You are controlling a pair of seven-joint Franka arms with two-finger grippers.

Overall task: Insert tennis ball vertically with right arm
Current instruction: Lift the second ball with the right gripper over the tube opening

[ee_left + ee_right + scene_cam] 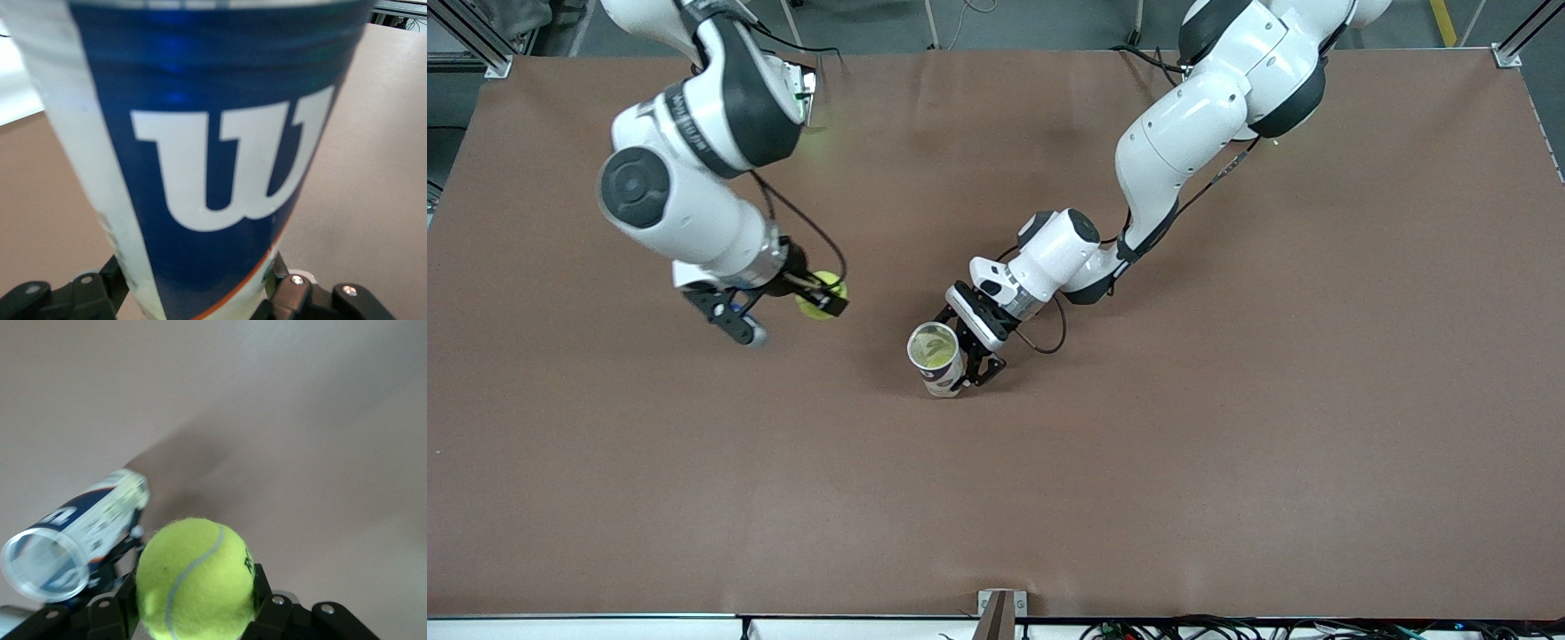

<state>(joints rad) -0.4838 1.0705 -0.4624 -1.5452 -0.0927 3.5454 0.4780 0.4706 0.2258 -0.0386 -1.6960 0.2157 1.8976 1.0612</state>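
Observation:
A yellow-green tennis ball (818,298) (193,577) sits between the fingers of my right gripper (824,297) (197,610), which is shut on it over bare table, off toward the right arm's end from the can. The can (935,356) (213,167) (73,533) is a clear tube with a blue and white label. It stands upright near the table's middle with its open mouth up and a yellowish tint inside. My left gripper (966,366) (200,297) is shut on the can's lower part, one finger on each side.
The brown table (1227,444) stretches wide on all sides of both grippers. A metal bracket (1000,609) and cables lie along the edge nearest the front camera. Frame posts stand at the corners by the arms' bases.

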